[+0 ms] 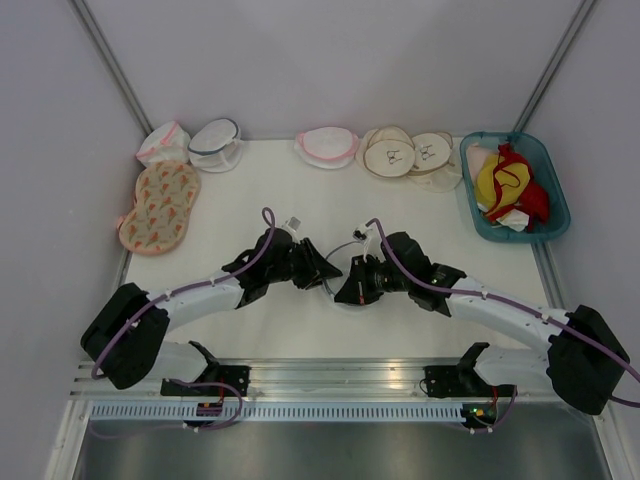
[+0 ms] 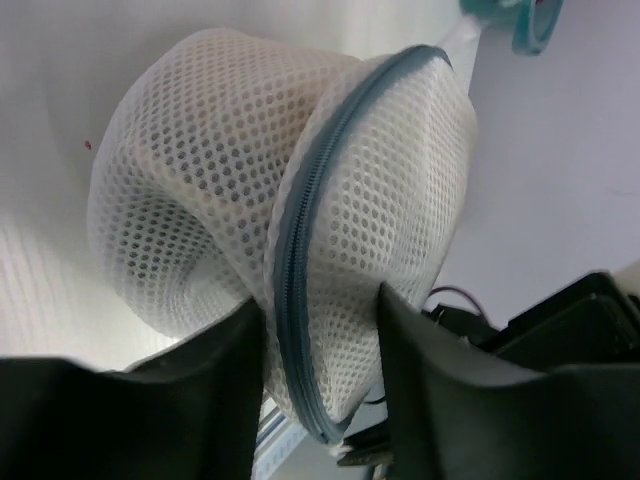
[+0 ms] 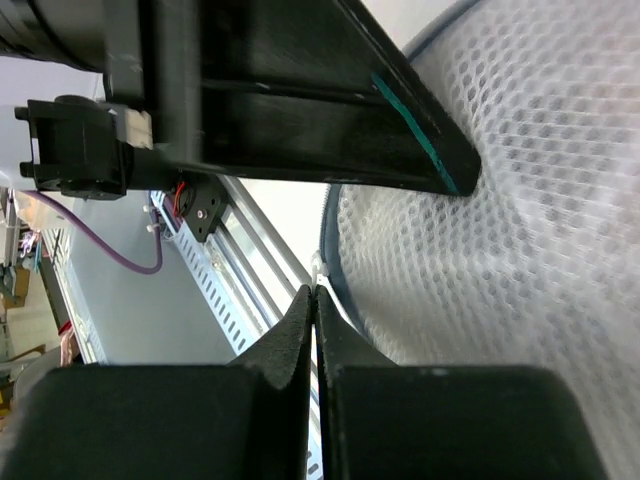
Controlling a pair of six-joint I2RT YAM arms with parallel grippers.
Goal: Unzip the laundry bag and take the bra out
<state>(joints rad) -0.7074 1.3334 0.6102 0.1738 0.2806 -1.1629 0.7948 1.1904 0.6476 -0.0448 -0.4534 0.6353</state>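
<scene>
The laundry bag point(image 2: 200, 180), a round white mesh drum with blue-grey zipper trim point(image 2: 300, 230), hangs between my two grippers over the middle of the table. My left gripper point(image 2: 320, 310) is closing on the bag's edge, one finger on each side of the zipper seam. My right gripper point(image 3: 315, 292) is shut, its tips pinching the small white zipper pull point(image 3: 314, 264) beside the bag point(image 3: 520, 200). Seen from above, the left gripper point(image 1: 325, 270) and right gripper point(image 1: 347, 288) meet tip to tip. The bra is hidden behind the mesh.
Along the back edge lie a pink-trimmed bag point(image 1: 163, 143), a dark-trimmed mesh bag point(image 1: 216, 143), another pink-trimmed bag point(image 1: 327, 146) and beige padded cups point(image 1: 395, 155). A watermelon-print piece point(image 1: 160, 205) lies at left. A teal basket point(image 1: 466, 170) at right holds red and yellow garments point(image 1: 510, 190).
</scene>
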